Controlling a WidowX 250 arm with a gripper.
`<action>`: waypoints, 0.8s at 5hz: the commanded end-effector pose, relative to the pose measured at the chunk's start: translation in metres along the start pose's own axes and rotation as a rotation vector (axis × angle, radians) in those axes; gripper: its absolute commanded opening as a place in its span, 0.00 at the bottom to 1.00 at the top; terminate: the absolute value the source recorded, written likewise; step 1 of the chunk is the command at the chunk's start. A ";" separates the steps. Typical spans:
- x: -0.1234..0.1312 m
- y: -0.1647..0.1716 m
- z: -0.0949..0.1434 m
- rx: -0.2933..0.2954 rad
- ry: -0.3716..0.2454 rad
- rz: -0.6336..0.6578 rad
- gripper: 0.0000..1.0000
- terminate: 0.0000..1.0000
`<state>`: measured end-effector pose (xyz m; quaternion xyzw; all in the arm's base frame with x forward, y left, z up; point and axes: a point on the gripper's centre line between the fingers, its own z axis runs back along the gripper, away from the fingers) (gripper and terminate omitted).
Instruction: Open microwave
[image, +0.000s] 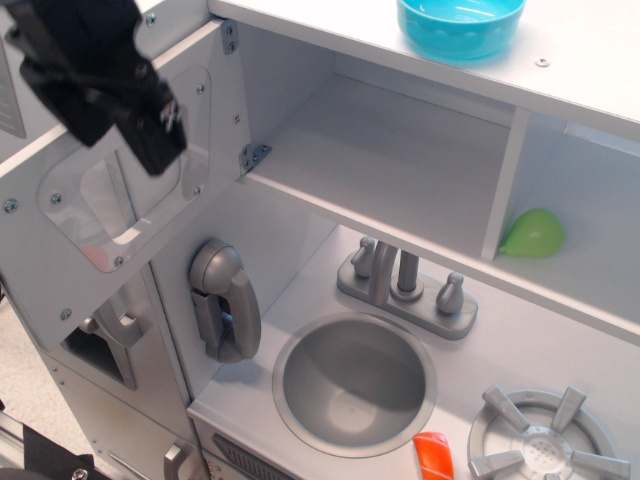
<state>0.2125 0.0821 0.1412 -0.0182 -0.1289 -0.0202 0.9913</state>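
Gripper (150, 150) — a dark mass at upper left, jaw state indeterminable — lies against the inner face of the microwave (120, 215) door, which is swung fully wide on its hinge (252, 157); behind, the bare compartment stands exposed — task apparently complete.

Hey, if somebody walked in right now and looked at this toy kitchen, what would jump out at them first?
Probably the microwave door, swung wide open to the left with its clear window facing the camera and the bare compartment exposed. Next, the black gripper looming at the top left in front of that door; its fingers can't be made out. Then the colour: a blue bowl on the top shelf and a green object in the right cubby.
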 end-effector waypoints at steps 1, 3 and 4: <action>0.015 -0.041 0.046 -0.057 0.046 -0.049 1.00 0.00; 0.016 -0.046 0.059 -0.100 0.062 -0.034 1.00 0.00; 0.016 -0.046 0.059 -0.100 0.062 -0.034 1.00 1.00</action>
